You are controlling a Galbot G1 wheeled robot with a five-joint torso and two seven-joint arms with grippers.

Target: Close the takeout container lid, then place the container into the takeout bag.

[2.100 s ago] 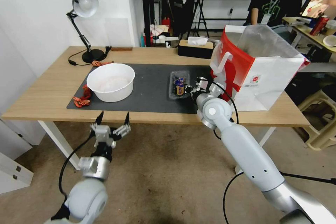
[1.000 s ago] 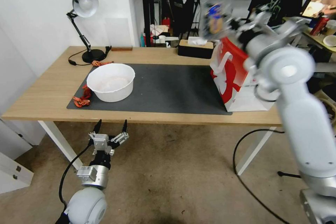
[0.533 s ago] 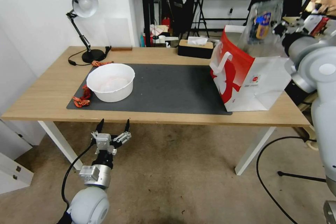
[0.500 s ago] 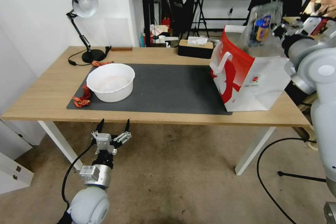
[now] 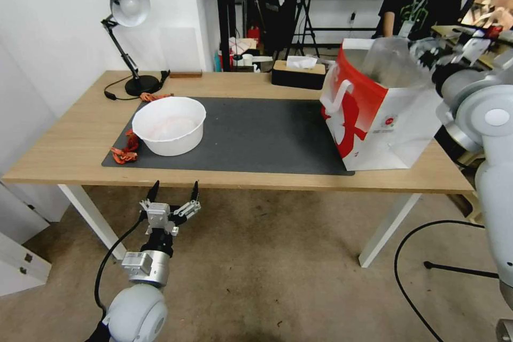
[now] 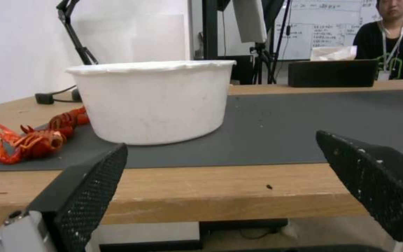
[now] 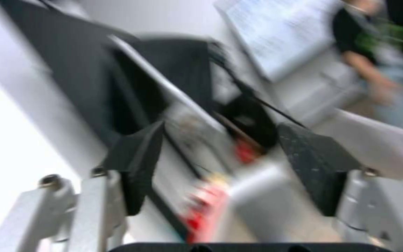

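— Takeout container, small clear plastic clamshell: where?
— Most likely in the takeout bag, just released. Right end effector (image 5: 439, 52), fingers spread and empty, hangs at the red-and-white paper takeout bag's (image 5: 385, 117) mouth. Left end effector (image 5: 172, 192), likewise spread, sits in front of the wooden desk (image 5: 69, 133).

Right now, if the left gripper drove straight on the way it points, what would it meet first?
Probably the white bowl: the open left gripper hangs low just short of the table's front edge, aimed over it toward the bowl beyond. Height is unclear.

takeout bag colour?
The takeout bag is red and white, with white strap handles and a small red logo; clearest in the head view.
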